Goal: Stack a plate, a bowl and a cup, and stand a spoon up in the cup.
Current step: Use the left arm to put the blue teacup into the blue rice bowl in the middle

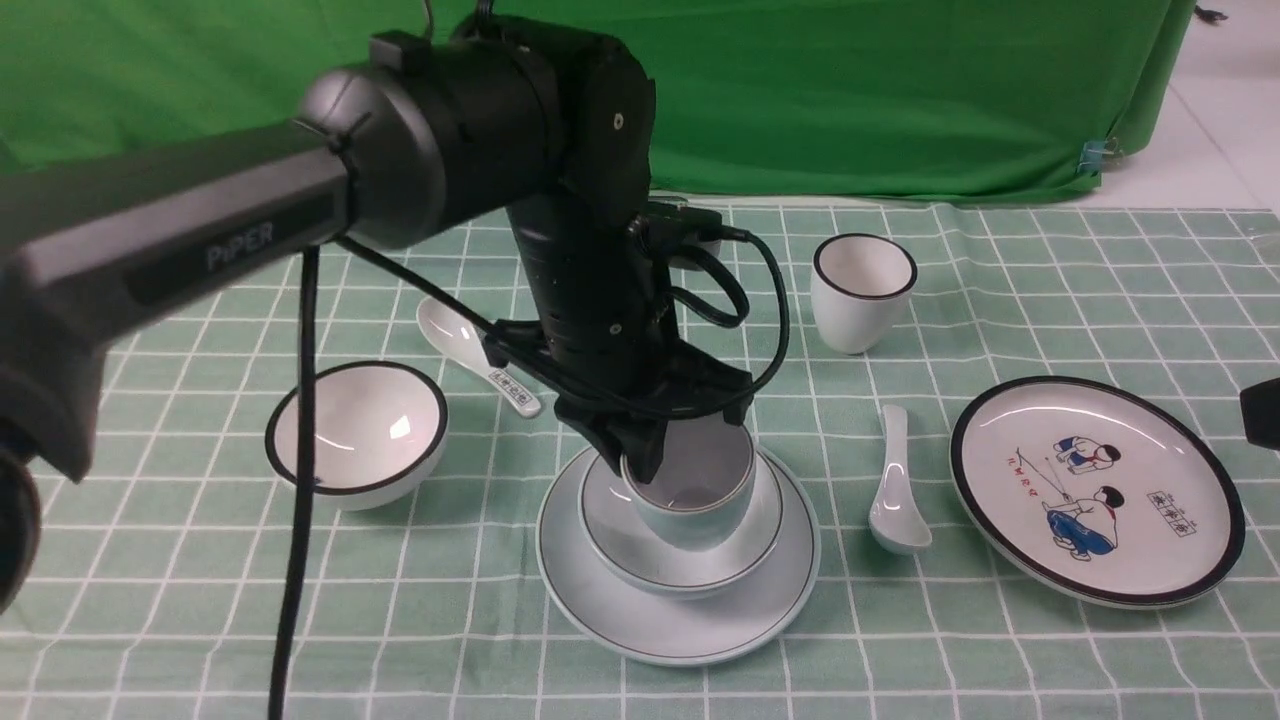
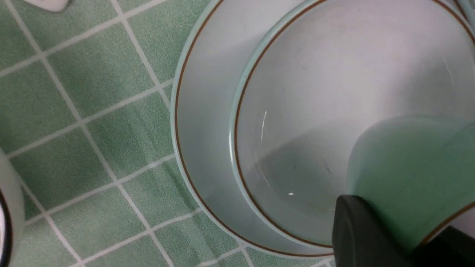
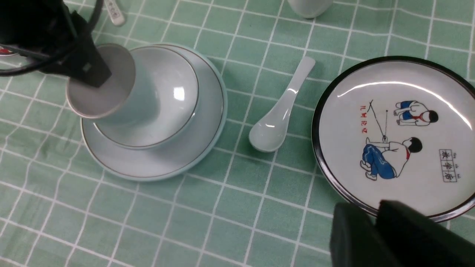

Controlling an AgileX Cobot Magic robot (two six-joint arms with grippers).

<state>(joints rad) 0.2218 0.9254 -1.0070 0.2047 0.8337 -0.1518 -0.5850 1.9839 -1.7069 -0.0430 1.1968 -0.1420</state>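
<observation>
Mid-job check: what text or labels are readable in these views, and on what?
"PiPER": on the left arm.
Red and boxed dark characters on the cartoon plate: too small to read.
Dark print on the far spoon, on its handle: too blurred to read.

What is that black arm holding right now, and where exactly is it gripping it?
The left tool pinches the cup at its rim, with the cup in the bowl. The right tool holds nothing.
</observation>
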